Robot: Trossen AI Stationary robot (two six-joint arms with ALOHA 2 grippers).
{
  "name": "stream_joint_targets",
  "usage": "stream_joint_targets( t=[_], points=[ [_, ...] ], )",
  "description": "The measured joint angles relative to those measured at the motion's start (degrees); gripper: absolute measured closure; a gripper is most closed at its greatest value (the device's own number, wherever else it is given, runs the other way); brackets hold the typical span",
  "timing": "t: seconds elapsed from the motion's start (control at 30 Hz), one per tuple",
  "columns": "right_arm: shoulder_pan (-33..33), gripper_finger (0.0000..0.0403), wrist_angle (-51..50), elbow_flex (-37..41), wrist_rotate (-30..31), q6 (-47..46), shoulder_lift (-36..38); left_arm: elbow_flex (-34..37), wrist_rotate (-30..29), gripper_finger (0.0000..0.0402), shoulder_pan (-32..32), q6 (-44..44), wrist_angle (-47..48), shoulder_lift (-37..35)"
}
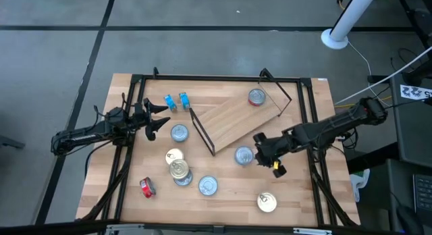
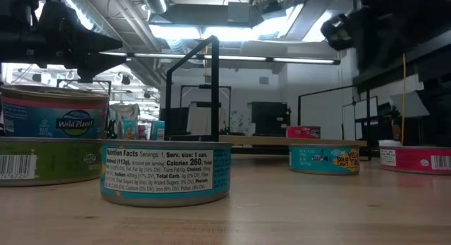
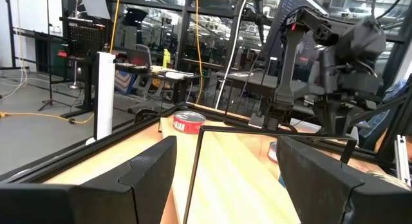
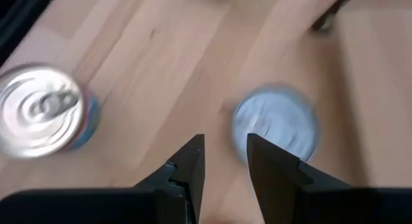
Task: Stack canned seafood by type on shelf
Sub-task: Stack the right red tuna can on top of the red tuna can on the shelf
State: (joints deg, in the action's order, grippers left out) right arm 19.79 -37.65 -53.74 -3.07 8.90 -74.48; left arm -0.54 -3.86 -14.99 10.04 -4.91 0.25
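The shelf (image 1: 236,117) lies slantwise at the table's far middle, with black wire frames at its ends; one tin (image 1: 256,97) rests on its far right end. Several tins lie flat on the table: one (image 1: 179,132) near my left gripper, two stacked (image 1: 179,171), one (image 1: 244,155) beside my right gripper. A red tin (image 1: 147,188) lies on its side. My left gripper (image 1: 156,119) is open and empty left of the shelf. My right gripper (image 1: 261,154) points down, slightly open and empty, just right of a silver-lidded tin (image 4: 275,124).
Two small blue tins (image 1: 176,101) stand on edge at the far left. More tins lie near the front (image 1: 208,186) and front right (image 1: 267,202). A black frame (image 1: 307,81) borders the table. The shelf's wire frame (image 3: 199,130) stands just ahead of my left gripper.
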Motion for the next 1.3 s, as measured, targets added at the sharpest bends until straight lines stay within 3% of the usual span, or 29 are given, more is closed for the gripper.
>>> stream_joint_targets(
  t=[0.23, 0.33, 0.43, 0.6, 0.77, 1.3],
  points=[
    [1.3, 0.0285, -11.2, 0.0, 0.0, -19.9, 0.0, 0.0, 0.0, 0.0139, 0.0, 0.0, 0.0, 0.0],
    [1.2, 0.0285, -14.8, 0.0, 2.7, -29.2, 0.0, 0.0, 0.0, 0.0139, 0.0, 0.0, 0.0, 0.0],
    [1.2, 0.0285, -15.2, 1.3, 6.6, -37.8, 0.0, 0.0, 0.0, 0.0139, 0.0, 0.0, 0.0, 0.0],
    [1.2, 0.0285, -14.9, 3.9, 7.0, -46.2, 0.0, 0.0, 0.0, 0.0139, 0.0, 0.0, 0.0, 0.0],
    [1.2, 0.0285, -14.1, 6.6, 7.0, -51.0, 0.0, 0.0, 0.0, 0.0139, 0.0, 0.0, 0.0, 0.0],
    [1.2, 0.0285, -5.4, 11.4, 6.8, -50.7, 0.0, 0.0, 0.0, 0.0139, 0.0, 0.0, 0.0, 0.0]
  ],
)
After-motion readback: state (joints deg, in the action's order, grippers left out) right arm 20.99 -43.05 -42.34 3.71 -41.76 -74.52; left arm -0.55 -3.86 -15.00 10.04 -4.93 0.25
